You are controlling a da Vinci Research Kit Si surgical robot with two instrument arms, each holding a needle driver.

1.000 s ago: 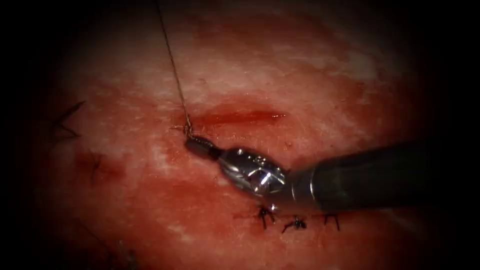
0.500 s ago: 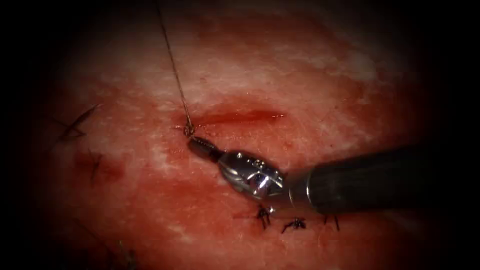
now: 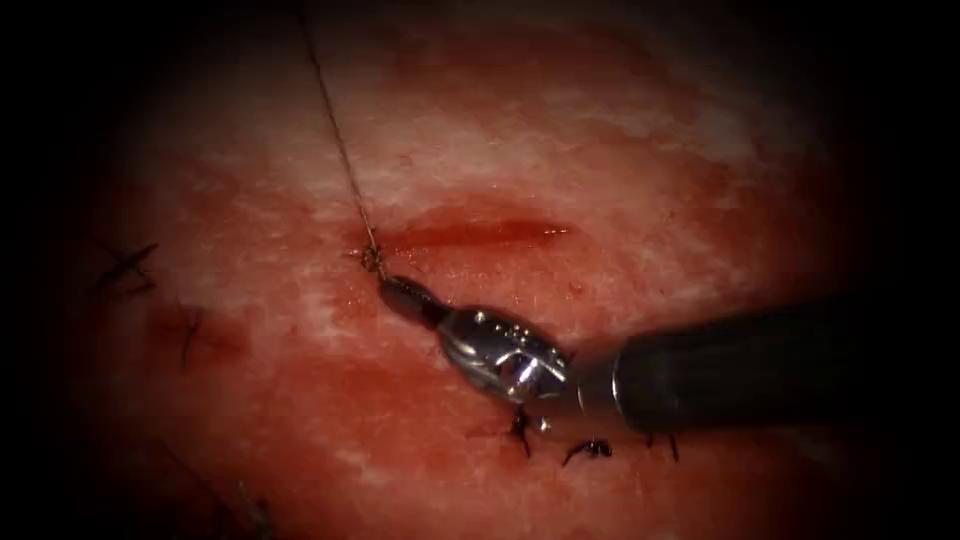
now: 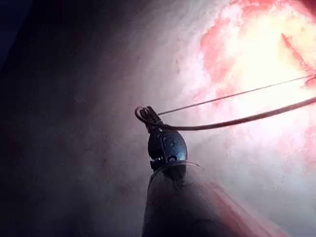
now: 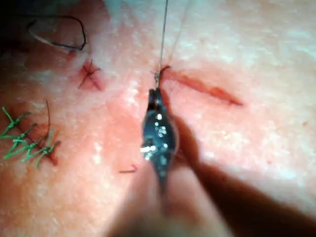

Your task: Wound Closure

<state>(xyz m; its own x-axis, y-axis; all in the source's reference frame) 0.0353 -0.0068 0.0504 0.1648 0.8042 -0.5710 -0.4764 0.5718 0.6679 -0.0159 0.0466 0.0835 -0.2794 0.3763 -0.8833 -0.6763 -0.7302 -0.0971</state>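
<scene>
Tissue (image 3: 620,140) with cut (image 3: 470,235), knot (image 3: 372,260) at cut's left end, right tool (image 3: 400,295) clamping short thread end there, left tool (image 4: 148,116) gripping taut thread (image 3: 340,150).

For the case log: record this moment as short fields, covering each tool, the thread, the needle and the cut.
left tool: jaws shut on the thread, well away from the cut
right tool: jaws shut on the thread beside the knot
thread: one strand runs straight from the knot up and away
needle: cannot tell where it is
cut: on the tissue, knot at its left end, rest open with red fluid
finished stitches: below the right tool's shaft
</scene>
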